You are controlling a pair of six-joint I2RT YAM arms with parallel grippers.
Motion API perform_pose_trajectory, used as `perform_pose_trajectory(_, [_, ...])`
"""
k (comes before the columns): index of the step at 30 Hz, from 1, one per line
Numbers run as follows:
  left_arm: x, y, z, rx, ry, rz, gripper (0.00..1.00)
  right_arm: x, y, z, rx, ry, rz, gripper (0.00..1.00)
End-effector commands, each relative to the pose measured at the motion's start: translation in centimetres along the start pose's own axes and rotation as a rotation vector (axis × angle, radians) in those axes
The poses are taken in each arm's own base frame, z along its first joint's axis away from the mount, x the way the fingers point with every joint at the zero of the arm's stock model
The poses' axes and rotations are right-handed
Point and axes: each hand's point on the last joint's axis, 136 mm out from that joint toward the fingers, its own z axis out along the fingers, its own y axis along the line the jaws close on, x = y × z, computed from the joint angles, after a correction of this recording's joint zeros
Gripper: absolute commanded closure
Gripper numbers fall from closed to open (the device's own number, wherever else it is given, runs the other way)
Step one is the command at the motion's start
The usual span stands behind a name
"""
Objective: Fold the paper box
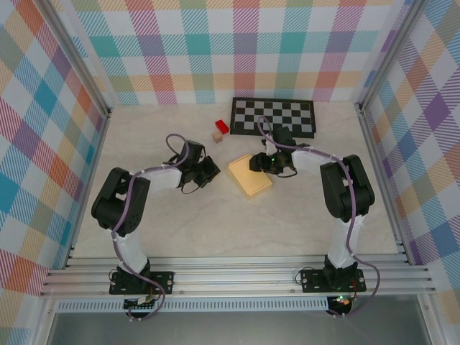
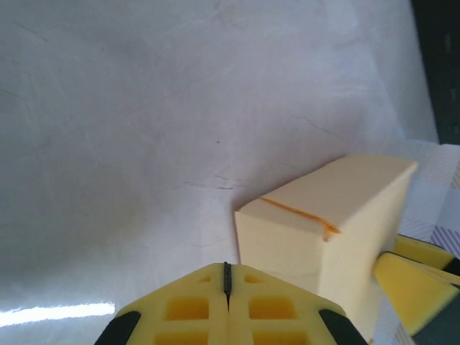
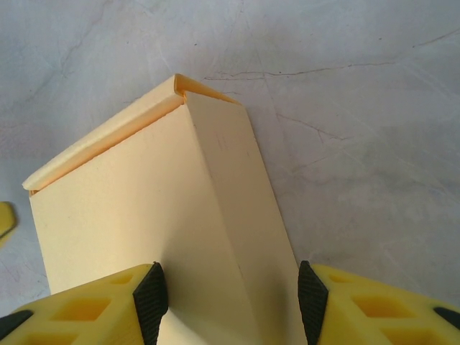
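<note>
The paper box (image 1: 249, 180) lies folded as a pale yellow-orange flat block in the middle of the table. My right gripper (image 1: 267, 164) is at its far right corner. In the right wrist view the box (image 3: 144, 215) runs between the open jaws of the right gripper (image 3: 231, 298): the left pad sits over the top face and the right pad stands beside the side wall. My left gripper (image 1: 212, 171) is just left of the box. Its fingers (image 2: 227, 269) are pressed together with nothing between them, a short way from the box corner (image 2: 338, 208).
A small red block (image 1: 221, 127) and a tan block (image 1: 217, 136) sit behind the box, next to a black-and-white checkerboard mat (image 1: 273, 116) at the back. Plaid walls and metal rails close in the table on three sides.
</note>
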Motion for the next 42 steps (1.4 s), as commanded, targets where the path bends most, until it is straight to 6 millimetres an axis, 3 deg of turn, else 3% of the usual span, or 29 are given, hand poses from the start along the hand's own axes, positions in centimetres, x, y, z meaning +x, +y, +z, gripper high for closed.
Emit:
perform_pose_trajectory(1, [0.0,-1.3,0.9,0.057,0.037,0.000,0.95,6.7,-3.0,1.8,0.083,0.244,0.047,0.46])
perform_pose_trajectory(11, [-0.9,-1.1,3.4,0.030,0.048,0.030,0.96,6.9,-1.2,2.9,-0.060,0.291,-0.052,0.47])
perform_pose_trajectory(16, [1.2,-1.9,4.3,0.058,0.087,0.036,0.98,6.7,-0.5,3.4,-0.109,0.315,-0.061,0.47])
perform_pose_trajectory(18, [2.1,-2.6,4.6,0.084,0.092,0.041,0.98,6.5,0.0,3.5,-0.136,0.308,-0.060,0.48])
perform_pose_trajectory(25, [4.6,-9.0,5.1,0.304,0.161,0.254,1.00,6.0,0.4,4.3,-0.185,0.342,-0.128,0.48])
perform_pose_trajectory(30, [6.0,-10.4,4.5,0.387,0.226,0.430,1.00,5.9,0.8,4.2,-0.214,0.361,-0.196,0.48])
perform_pose_trajectory(35, [6.5,-9.3,4.7,0.367,0.262,0.436,1.00,4.7,-0.2,4.0,-0.143,0.339,-0.172,0.48])
perform_pose_trajectory(42, [3.9,-6.2,2.9,0.230,0.204,0.412,1.00,2.9,-2.0,3.1,-0.038,0.294,-0.157,0.47])
